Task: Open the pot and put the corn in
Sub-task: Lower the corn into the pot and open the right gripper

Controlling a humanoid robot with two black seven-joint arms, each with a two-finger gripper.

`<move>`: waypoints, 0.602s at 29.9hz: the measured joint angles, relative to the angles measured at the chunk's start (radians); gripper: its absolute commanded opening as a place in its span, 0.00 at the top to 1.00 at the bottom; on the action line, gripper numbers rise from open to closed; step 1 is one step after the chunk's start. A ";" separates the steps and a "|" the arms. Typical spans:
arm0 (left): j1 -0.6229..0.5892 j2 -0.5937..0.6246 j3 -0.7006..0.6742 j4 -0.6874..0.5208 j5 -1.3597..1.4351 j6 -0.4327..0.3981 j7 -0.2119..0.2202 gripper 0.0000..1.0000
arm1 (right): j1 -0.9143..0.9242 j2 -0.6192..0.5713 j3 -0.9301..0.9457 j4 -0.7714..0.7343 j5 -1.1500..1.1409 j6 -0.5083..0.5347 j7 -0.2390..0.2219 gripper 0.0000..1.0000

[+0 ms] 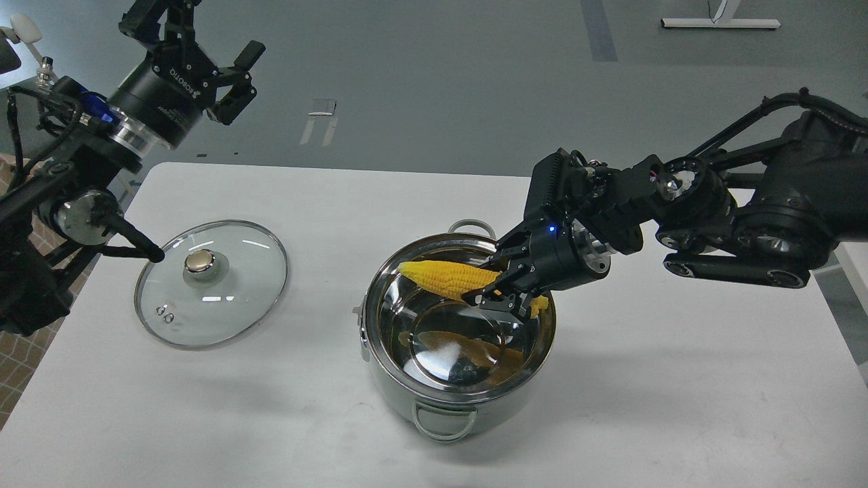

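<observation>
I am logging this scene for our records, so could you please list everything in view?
Round stainless-steel pot: one, shiny silver, open, centre of table, two loop handles.
Yellow corn cob: one, bright yellow, held over the pot's opening, pointed end to the left.
Round glass lid with brass-coloured knob: one, clear, flat on table left of pot.
White table: one, under everything.
Grey floor: beyond the table.
Left gripper: black, open, raised at upper left, empty.
Right gripper: black, shut on the corn cob.
</observation>
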 measured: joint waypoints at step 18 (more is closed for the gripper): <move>0.004 0.006 -0.001 0.009 0.006 0.001 0.000 0.02 | 0.012 -0.074 0.179 -0.066 0.218 -0.014 0.000 0.00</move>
